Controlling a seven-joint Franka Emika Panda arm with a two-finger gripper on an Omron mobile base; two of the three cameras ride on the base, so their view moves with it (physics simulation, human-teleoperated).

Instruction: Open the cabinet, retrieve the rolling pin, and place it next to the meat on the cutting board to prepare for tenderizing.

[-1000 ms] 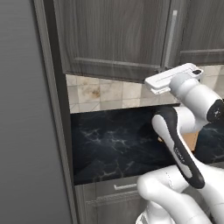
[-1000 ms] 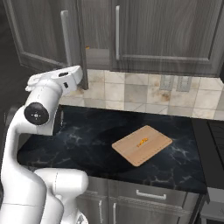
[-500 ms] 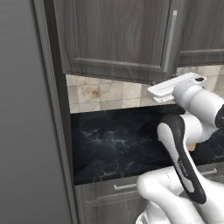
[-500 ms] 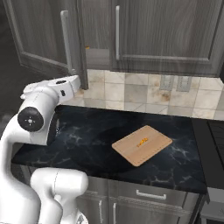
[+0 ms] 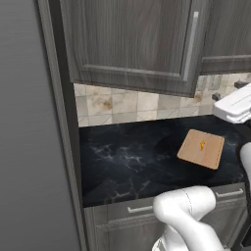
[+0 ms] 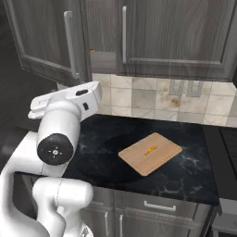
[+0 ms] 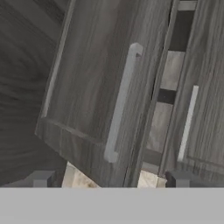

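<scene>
The cabinet's (image 6: 176,32) left door (image 6: 41,41) stands ajar, swung out toward me. Its silver bar handle (image 7: 121,100) is straight ahead in the hand view, apart from my open gripper (image 7: 110,178), whose fingertips (image 7: 41,178) hold nothing. A narrow gap (image 7: 168,94) between the two doors shows a dark interior and a shelf. The rolling pin is hidden. The cutting board (image 6: 139,159) lies on the black countertop (image 6: 102,139) with a small orange piece of meat (image 6: 150,150) on it. The board (image 5: 196,154) lies below and left of my white hand (image 5: 235,105).
The right door's handle (image 6: 124,34) hangs beside the gap. Beige wall tiles (image 5: 122,105) run under the cabinet. A tall grey panel (image 5: 29,147) bounds the counter on the left. Drawer fronts (image 6: 157,206) sit below the counter edge.
My gripper has opened and let go of the left door's handle. The hand has drawn back, right and down from the door, which stays ajar.
</scene>
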